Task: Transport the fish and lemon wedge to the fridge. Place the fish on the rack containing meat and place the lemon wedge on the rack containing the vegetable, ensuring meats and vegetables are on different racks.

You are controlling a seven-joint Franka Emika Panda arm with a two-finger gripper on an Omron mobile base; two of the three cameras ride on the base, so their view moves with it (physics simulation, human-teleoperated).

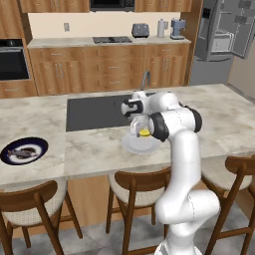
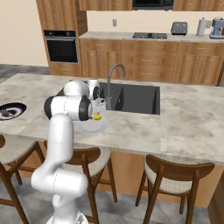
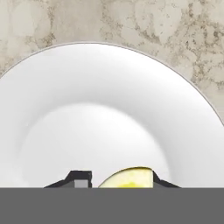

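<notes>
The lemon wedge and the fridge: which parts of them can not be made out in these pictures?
- Lemon wedge, hand view: its lower part is cut off at the bottom of the picture, between the tool's tips.
- Wedge, left base view: partly hidden behind the arm.
- Fridge, left base view: cut by the right edge; what lies on its racks is too small to tell.
- Fish: too small for detail.
</notes>
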